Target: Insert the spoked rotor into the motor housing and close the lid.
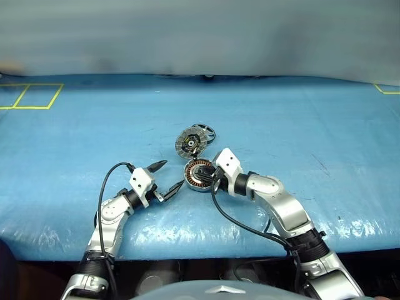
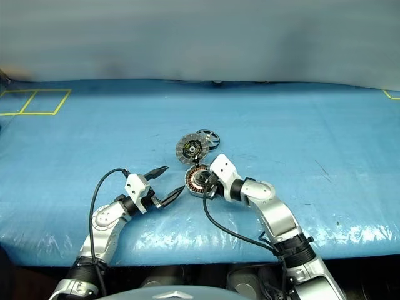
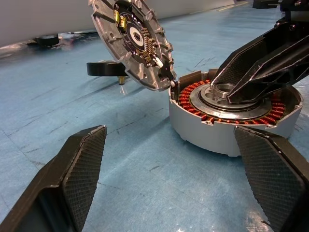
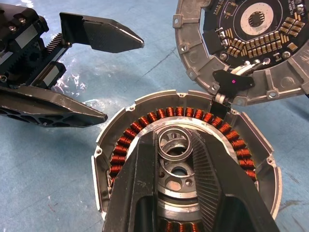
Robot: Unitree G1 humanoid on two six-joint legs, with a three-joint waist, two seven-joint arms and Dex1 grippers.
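Note:
The motor housing (image 1: 199, 175) sits open on the blue table, its copper windings (image 4: 145, 121) ringing a silver hub (image 4: 175, 151). Its lid (image 1: 190, 143) stands tilted up from the far rim, ribbed face and dark centre toward me. The spoked rotor (image 1: 206, 131) lies flat on the table just behind the lid. My right gripper (image 4: 174, 138) reaches into the housing from the right, its fingers closed narrowly on the hub's raised ring. My left gripper (image 1: 171, 174) hovers just left of the housing, open, with nothing between its fingers (image 3: 82, 164).
A blue plastic sheet (image 1: 300, 125) covers the table, whose front edge (image 1: 200, 250) is close to me. Yellow tape squares (image 1: 31, 95) mark the far left and a yellow corner (image 1: 387, 89) the far right. A grey backdrop closes the far side.

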